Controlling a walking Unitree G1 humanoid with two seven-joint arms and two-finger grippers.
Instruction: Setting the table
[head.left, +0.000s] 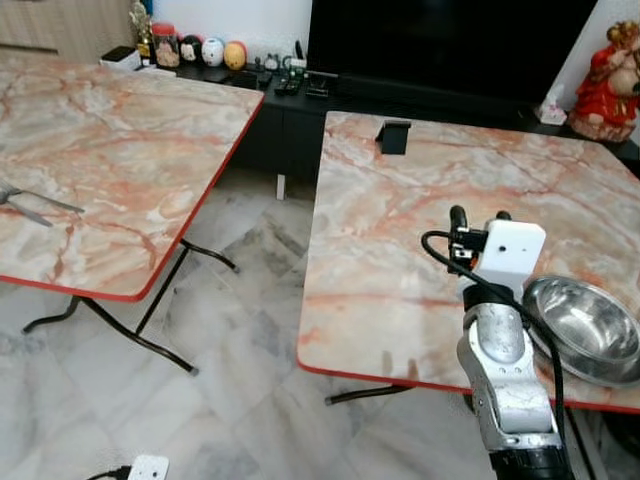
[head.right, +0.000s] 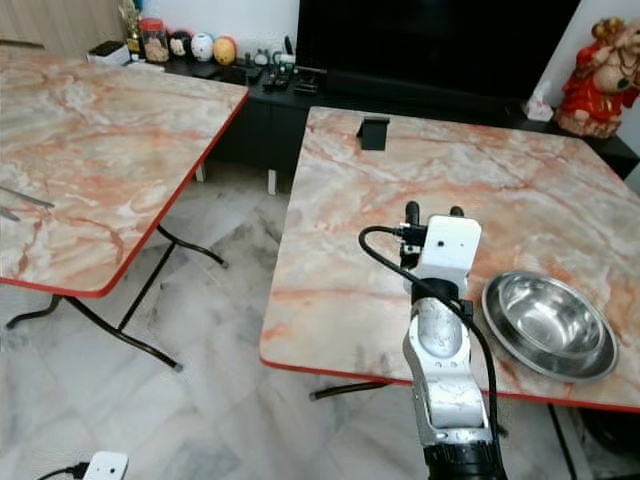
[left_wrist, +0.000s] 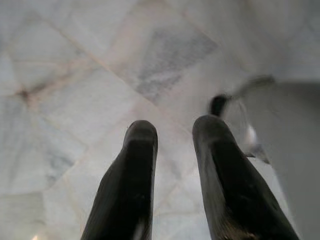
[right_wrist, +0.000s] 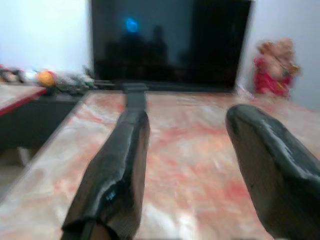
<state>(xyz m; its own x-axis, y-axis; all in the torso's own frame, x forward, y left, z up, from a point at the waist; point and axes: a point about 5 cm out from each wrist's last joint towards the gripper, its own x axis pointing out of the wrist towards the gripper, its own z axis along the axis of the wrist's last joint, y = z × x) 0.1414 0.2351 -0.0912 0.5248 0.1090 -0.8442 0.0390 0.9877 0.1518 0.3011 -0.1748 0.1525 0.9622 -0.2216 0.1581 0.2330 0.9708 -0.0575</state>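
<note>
So far little of the setting looks done. Nearest, the right gripper (head.left: 478, 216) hangs over the near part of the right-hand marble desk (head.left: 400, 270), fingers spread with nothing between them. Just beside that arm, a steel bowl (head.left: 585, 328) sits by the desk's near edge. The left gripper (left_wrist: 175, 150), fingers apart and bare, hangs over the floor tiles. Farther left, cutlery (head.left: 30, 205) lies on the other desk (head.left: 120, 170), probably awaiting transfer.

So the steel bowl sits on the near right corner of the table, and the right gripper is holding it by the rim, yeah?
Not quite. The right gripper is open over bare tabletop beside the steel bowl, as the left eye view shows.
</note>
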